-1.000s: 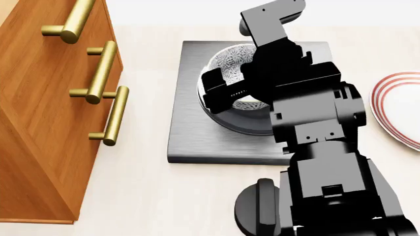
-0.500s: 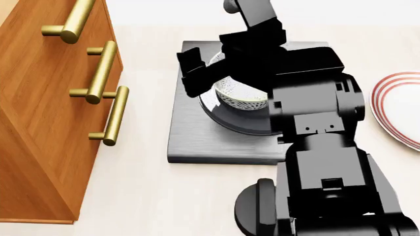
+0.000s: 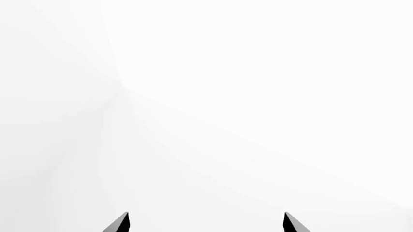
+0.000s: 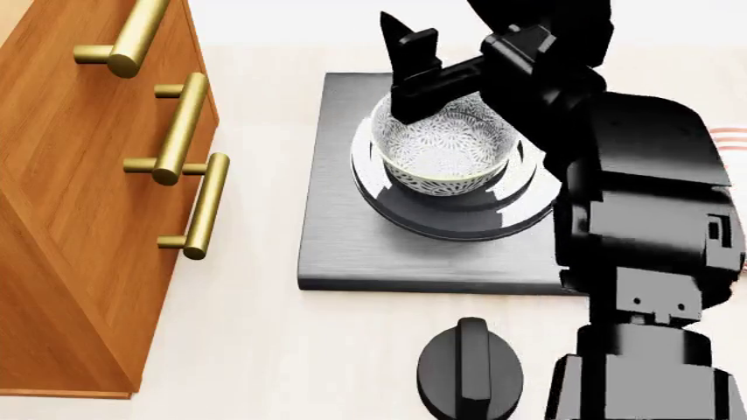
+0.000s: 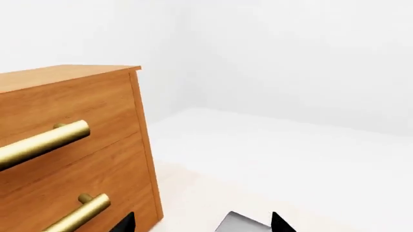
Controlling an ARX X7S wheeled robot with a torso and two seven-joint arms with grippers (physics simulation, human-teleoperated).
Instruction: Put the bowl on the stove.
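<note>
The bowl [image 4: 446,147], white with a grey floral speckle, sits upright on the round burner of the stove [image 4: 338,236], a dark grey square slab. My right gripper [image 4: 464,66] hangs above the bowl's far rim, open and empty, apart from the bowl. In the right wrist view its two fingertips [image 5: 125,223] stand wide apart at the picture's edge, with a corner of the stove [image 5: 237,225] between them. My left gripper [image 3: 205,223] is open and empty and faces only white background; it does not show in the head view.
A wooden drawer cabinet [image 4: 82,219] with brass handles [image 4: 201,206] stands left of the stove; it also shows in the right wrist view [image 5: 77,145]. A round black knob [image 4: 467,372] lies in front of the stove. A sliver of the red-ringed plate [image 4: 730,136] shows behind my right arm.
My right gripper has let go of the bowl, opened, and lifted up and back. The bowl stays on the burner and is now uncovered.
</note>
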